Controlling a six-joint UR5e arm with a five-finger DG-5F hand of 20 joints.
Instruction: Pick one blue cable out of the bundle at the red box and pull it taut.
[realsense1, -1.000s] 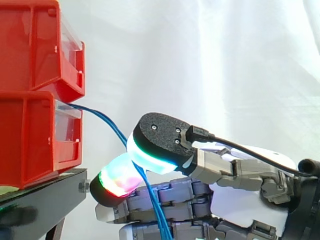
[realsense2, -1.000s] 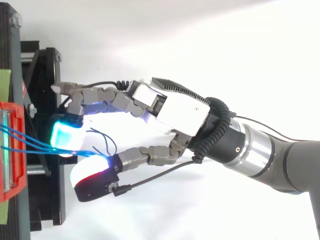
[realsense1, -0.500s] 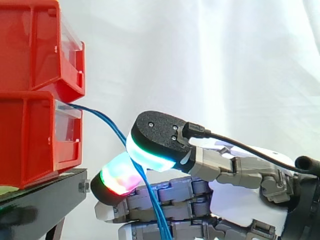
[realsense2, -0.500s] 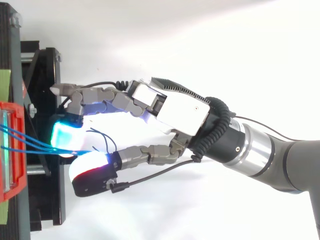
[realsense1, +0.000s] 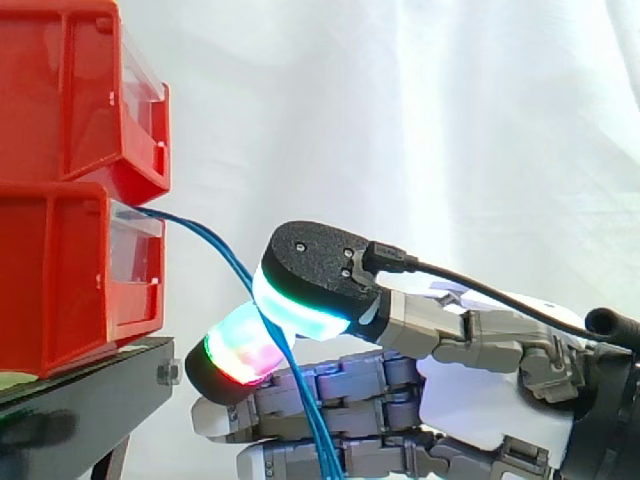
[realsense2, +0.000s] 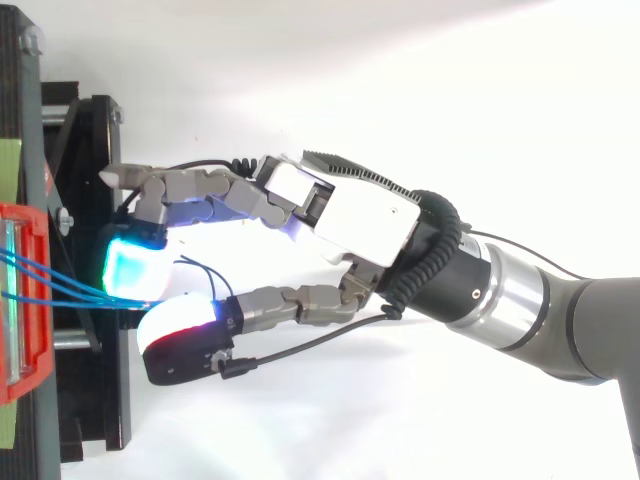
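The grasp step is in hand: the hand (realsense2: 350, 215) reaches in from 3 o'clock toward the red box (realsense1: 60, 280), which sits on the black stand (realsense1: 90, 385) under a second red bin (realsense1: 60, 90). The blue cable (realsense1: 212, 243) leaves the front of the box near its top edge and arcs away toward 5 o'clock, passing between the thumb's dark-backed pad and a multicoloured finger pad before dropping past the curled lower fingers. In the top view the bundle (realsense2: 90, 293) shows as a few thin strands fanning out of the box at 9 o'clock and converging where the cyan pad and the white pad meet. The fingertips (realsense1: 300, 270) look pressed together on the strands there, so the hand reads as clamped on blue cable. Whether it holds one strand or several I cannot tell. Short loose ends curl just toward 3 o'clock of the pinch.

The cable hangs in a slack curve, so it is not yet taut. The next move probably calls for keeping the pinch firm and drawing the hand back toward 3 o'clock, away from the box, until the curve straightens. If extra strands are caught, they would need shedding first.
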